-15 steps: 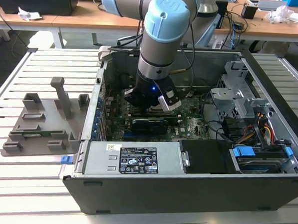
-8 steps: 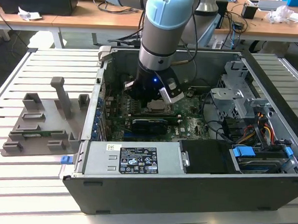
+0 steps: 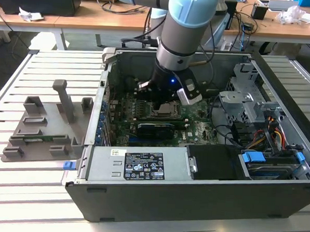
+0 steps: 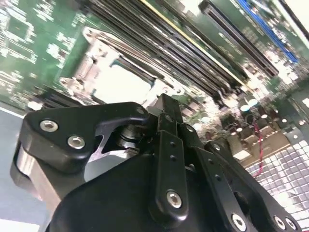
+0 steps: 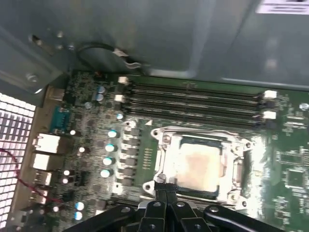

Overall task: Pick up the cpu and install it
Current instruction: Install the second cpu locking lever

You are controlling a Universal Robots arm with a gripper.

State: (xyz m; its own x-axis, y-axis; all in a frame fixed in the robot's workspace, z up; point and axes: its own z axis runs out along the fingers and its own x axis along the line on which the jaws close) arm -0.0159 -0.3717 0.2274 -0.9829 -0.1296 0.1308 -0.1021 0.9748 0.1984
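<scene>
The cpu (image 5: pixel 198 164), a flat square chip with a pale silvery top, lies inside the socket frame (image 5: pixel 161 154) on the green motherboard. It also appears in the second wrist view as the cpu (image 4: pixel 120 83), and in the exterior view the socket (image 3: pixel 165 109) sits just under the arm's wrist. My gripper (image 5: pixel 165 186) hovers at the socket's edge, its two thin black fingers pressed together with nothing between them. In the second wrist view the gripper (image 4: pixel 166 105) points down beside the chip, apart from it.
The open computer case (image 3: pixel 192 201) rests on a slatted table. Memory slots (image 5: pixel 193 99) run beside the socket. A power supply (image 3: pixel 137 165) and a drive cage (image 3: pixel 249 95) crowd the case. A grey parts holder (image 3: pixel 45 126) lies at the exterior view's left.
</scene>
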